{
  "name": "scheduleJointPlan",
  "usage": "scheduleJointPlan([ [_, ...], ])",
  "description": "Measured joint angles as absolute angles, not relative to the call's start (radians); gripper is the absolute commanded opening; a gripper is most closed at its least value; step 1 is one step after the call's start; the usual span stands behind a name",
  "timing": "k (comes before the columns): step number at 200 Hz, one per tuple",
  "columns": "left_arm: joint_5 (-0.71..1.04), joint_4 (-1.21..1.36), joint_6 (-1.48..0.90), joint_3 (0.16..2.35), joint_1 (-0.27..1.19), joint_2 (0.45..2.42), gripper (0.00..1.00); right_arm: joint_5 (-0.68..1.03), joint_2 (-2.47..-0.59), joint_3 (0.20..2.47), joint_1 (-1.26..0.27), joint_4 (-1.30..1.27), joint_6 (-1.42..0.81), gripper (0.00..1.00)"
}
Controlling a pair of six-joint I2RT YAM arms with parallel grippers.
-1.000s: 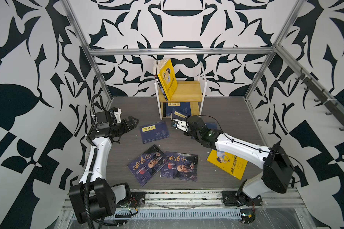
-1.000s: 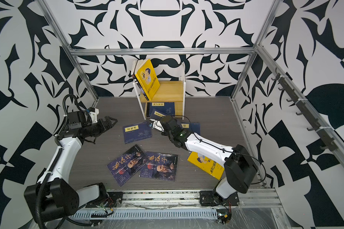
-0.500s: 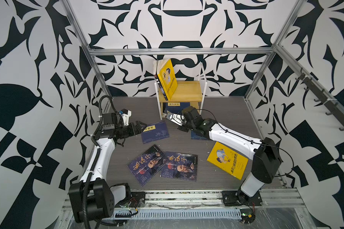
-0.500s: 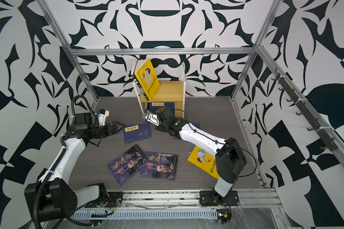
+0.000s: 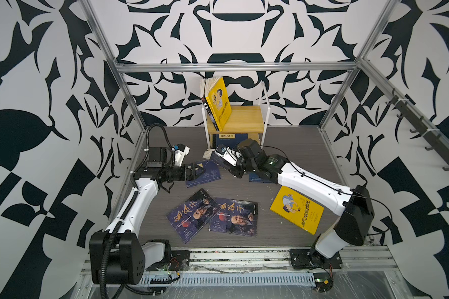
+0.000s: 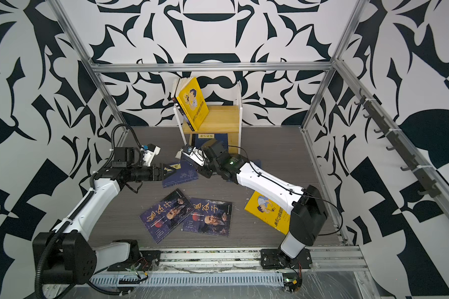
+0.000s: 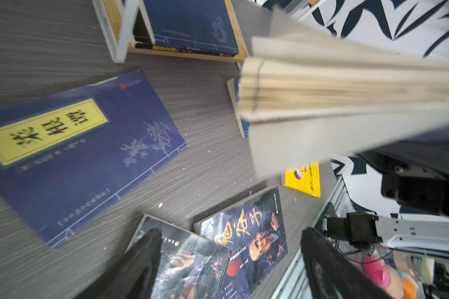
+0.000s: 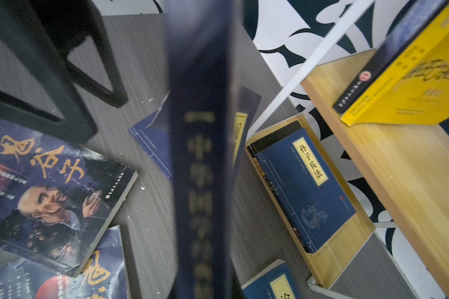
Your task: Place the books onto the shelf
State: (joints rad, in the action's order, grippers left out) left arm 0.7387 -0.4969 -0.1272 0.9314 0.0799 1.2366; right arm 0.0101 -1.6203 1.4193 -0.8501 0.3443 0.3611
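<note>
The small shelf with light wooden boards and a thin white frame stands at the back of the grey wood-look table, close to the wall. A bright yellow book with a cartoon cover stands on the top board and leans to one side. A navy book with a yellow label lies flat on the bottom board.

Just in front of the shelf, the right gripper has its fingers squeezed tight on a navy book with pale pages. It holds this book up off the table, and the pages fan open a little.

The left gripper is over another navy book with a yellow label that lies flat on the table. Its black fingers are wide apart with nothing between them. It does not touch that book.

Nearer the front lie two dark blue books with gold writing and an old man's face, one corner over the other. A second yellow cartoon book lies flat by the right arm. A bit of one more navy book peeks out from under that arm.
</note>
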Motion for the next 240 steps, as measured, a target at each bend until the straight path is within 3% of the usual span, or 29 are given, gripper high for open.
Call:
scheduleJointPlan([
  [30,0.727,-0.475,-0.154,0.922,0.106,1.245,0.71,0.006,-1.622,1.422,-0.896,0.348,0.354,0.0],
  [65,0.672,-0.444,-0.21,0.923,0.049,1.246,0.29,0.005,-1.622,1.422,-0.915,0.35,0.378,0.0],
  [108,0.67,-0.397,-0.325,0.922,-0.009,1.245,0.28,0.014,-1.622,1.418,-0.966,0.388,0.494,0.0],
  [122,0.689,-0.37,-0.355,0.918,-0.008,1.244,0.31,0.019,-1.624,1.418,-0.988,0.395,0.506,0.0],
  [142,0.699,-0.366,-0.358,0.917,-0.01,1.244,0.5,0.017,-1.631,1.419,-1.008,0.395,0.509,0.0],
  [169,0.678,-0.406,-0.318,0.923,-0.047,1.24,0.59,-0.041,-1.646,1.419,-0.981,0.4,0.496,0.0],
  [193,0.672,-0.47,-0.266,0.957,-0.068,1.234,0.76,-0.098,-1.646,1.416,-0.942,0.39,0.474,0.0],
  [217,0.768,-0.443,-0.324,0.935,-0.067,1.216,0.89,-0.179,-1.644,1.398,-0.923,0.343,0.467,0.0],
  [240,0.919,-0.313,-0.527,0.851,-0.06,1.212,0.97,-0.243,-1.642,1.368,-0.929,0.275,0.474,0.0],
])
